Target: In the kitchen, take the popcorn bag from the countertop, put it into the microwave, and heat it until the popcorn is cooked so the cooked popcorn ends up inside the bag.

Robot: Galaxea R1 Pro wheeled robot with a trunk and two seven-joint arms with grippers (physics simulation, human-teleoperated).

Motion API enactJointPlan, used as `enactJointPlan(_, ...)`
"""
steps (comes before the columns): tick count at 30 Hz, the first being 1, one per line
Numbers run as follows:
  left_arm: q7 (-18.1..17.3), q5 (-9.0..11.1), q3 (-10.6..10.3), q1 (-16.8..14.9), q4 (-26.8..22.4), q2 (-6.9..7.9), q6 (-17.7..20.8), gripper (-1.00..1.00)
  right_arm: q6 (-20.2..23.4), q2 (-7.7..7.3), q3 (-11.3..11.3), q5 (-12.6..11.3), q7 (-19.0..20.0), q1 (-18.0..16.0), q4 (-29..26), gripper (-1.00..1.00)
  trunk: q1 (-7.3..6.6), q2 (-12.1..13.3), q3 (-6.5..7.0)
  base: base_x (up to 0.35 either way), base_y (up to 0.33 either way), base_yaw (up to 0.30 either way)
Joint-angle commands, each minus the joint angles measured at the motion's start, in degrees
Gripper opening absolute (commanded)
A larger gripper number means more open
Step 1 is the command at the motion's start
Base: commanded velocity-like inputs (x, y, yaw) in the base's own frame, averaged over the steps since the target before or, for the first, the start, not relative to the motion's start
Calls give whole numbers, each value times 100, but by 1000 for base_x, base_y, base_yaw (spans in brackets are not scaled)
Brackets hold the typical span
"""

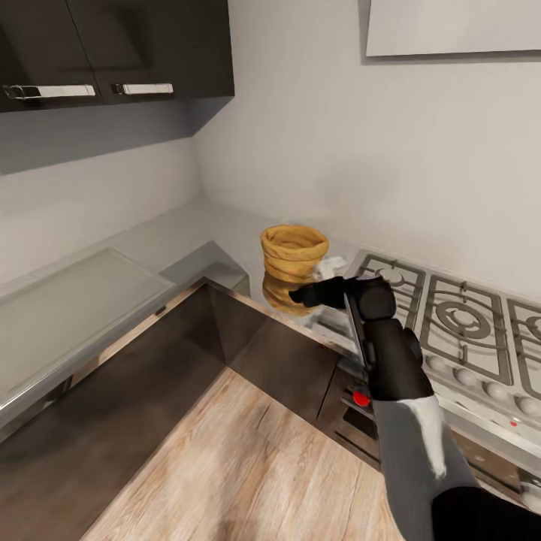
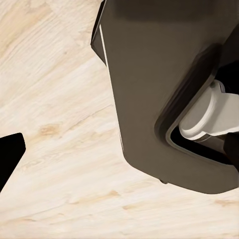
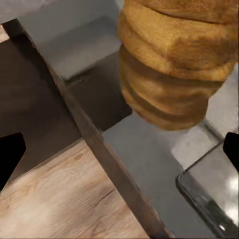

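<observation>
With my right end effector (image 1: 309, 293) at the popcorn bag (image 1: 293, 255), grip unclear, I risk crushing or toppling it toward the hob (image 1: 451, 315) at 3 o'clock.

Above the desk (image 1: 225, 225): open up to the wall cabinets (image 1: 113, 52).
Corner: popcorn bag (image 1: 293, 255) stands there.
Beside it: gas hob (image 1: 451, 323) grates rise along the desk's edge.

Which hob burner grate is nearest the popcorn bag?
The leftmost grate in the head view. It lies just right of the popcorn bag on the countertop, partly behind the right gripper; the other grates lie farther right.
</observation>
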Motion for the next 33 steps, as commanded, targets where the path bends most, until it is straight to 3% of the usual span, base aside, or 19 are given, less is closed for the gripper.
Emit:
enactJointPlan(1,4,-4,44,1,-6,-4,-10,100,25,-29,-155,36,45,-212,217,100,2,-8,-8,0,0,0)
enactJointPlan(2,4,-4,44,1,-6,-3,-9,100,25,-156,-349,39,34,-527,574,100,2,-8,-8,0,0,0)
enactJointPlan(5,4,-4,44,1,-6,-4,-10,100,25,-798,-745,44,-75,-1638,1911,100,2,-8,-8,0,0,0)
enactJointPlan(7,4,-4,44,1,-6,-3,-9,100,25,-936,-793,44,-203,-2065,2472,100,2,-8,-8,0,0,0)
enactJointPlan(9,4,-4,44,1,-6,-2,-7,100,25,-975,-811,45,-383,-2404,2909,100,2,-8,-8,0,0,0)
enactJointPlan(11,4,-4,44,1,-6,-2,-11,100,25,-1006,-821,48,-881,-2960,3603,100,2,-8,-8,0,0,0)
enactJointPlan(13,4,-4,44,1,-6,-2,-12,100,25,-1014,-823,55,-1214,-3219,3848,100,2,-8,-8,0,0,0)
enactJointPlan(20,4,-4,46,1,-6,-2,-13,100,25,-907,-975,50,-1392,-3345,3624,100,2,-8,-8,0,0,0)
enactJointPlan(26,4,-4,50,1,-6,-2,-14,100,25,-875,-1084,22,-1371,-3348,2541,100,2,-8,-8,0,0,0)
enactJointPlan(30,4,37,57,1,-6,-2,-9,100,25,-874,-1088,17,-1373,-3348,2500,100,2,-8,-8,0,0,0)
enactJointPlan(33,7,55,78,1,-6,-4,-6,100,25,-748,-1088,6,-1379,-3348,2586,100,2,-8,-8,0,0,0)
